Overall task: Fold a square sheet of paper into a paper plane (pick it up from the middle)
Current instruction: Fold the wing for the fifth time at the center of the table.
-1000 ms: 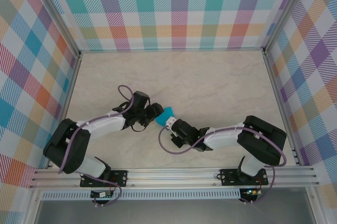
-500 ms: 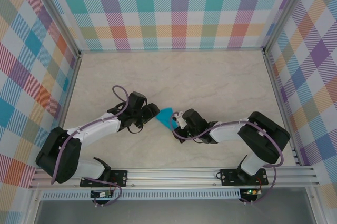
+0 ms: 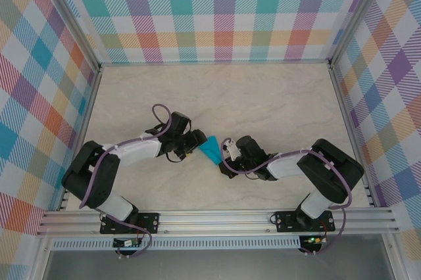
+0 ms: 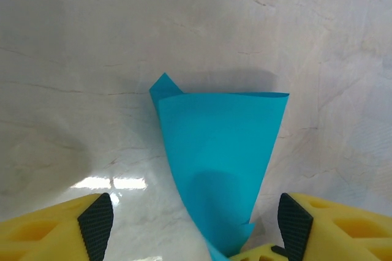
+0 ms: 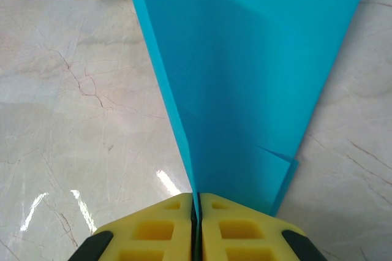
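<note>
The right hand (image 5: pixel 196 204) is seen with its two yellow fingers (image 5: pixel 159 224) pressed together, and a folded edge of the paper plane (image 5: pixel 245 77) is pinched in the seam between them. From that grip the teal sheet widens away from the hand, and a small folded corner is visible beside the held edge. The left hand (image 4: pixel 195 221) is held with its fingers (image 4: pixel 92 227) well apart. The plane is seen in the gap between them, and no pad can be seen touching it.

In the overhead view the plane is found between the two hands, near the middle of the counter (image 3: pixel 263 96) and toward its near side. The left hand is just to its left and the right hand just to its right. Whether the plane's wide end rests on the counter or hangs just above it cannot be told, though a shadow is cast beyond that end.

The paper is judged to be very light, thin and limp where it is single-layered, and stiffer along the creases where layers are stacked. It would likely be creased or crumpled by a hard squeeze on an open flap, and it could slide on the glossy counter if pushed. A hold is best taken on the layered centre fold, as is done by the right hand. The flaps are better left free for pressing.
</note>
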